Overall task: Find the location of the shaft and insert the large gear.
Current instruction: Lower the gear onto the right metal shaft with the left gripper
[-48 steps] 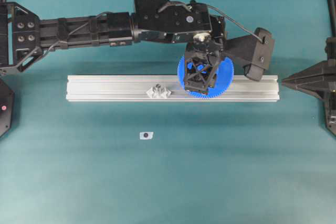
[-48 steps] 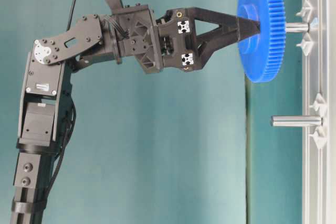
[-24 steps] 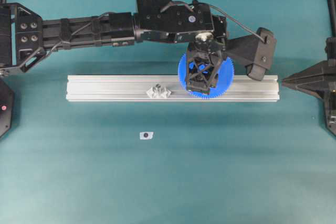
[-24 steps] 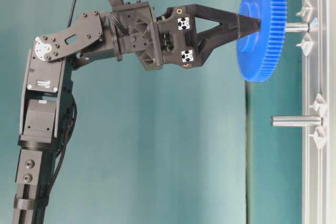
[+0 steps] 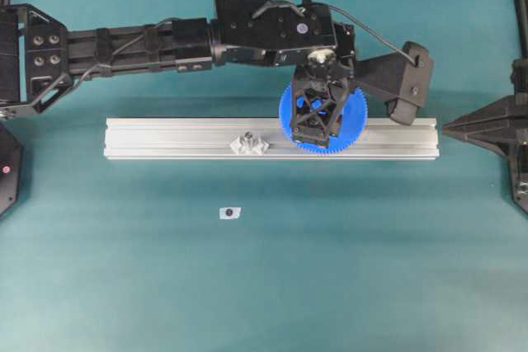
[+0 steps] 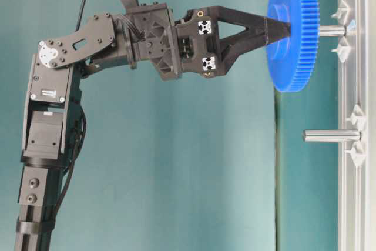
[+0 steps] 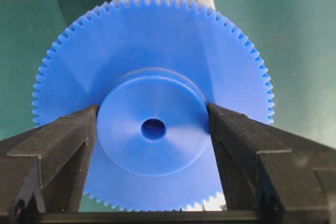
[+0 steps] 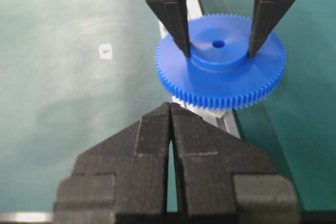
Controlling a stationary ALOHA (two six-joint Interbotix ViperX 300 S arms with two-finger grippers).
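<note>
The left gripper pinches the gear by its raised hub, holding it over the rail with the shaft just below its centre. The right gripper sits back from the gear, fingers pressed together, holding nothing

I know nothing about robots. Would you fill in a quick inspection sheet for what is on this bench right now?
Surface: teal mat, bare except as listed.
Job's things: large bright-blue toothed plastic gear hangs on a silvery shaft standing on the long aluminium rail, not yet pushed down to the rail. A second silvery pin stands bare.
Clutter: small white tag with a dark dot on the mat.
Grippers: left gripper grips the gear's raised hub; right gripper is shut and holds nothing.
Cables: black cable along the left arm.
Surroundings: nothing seen.
</note>
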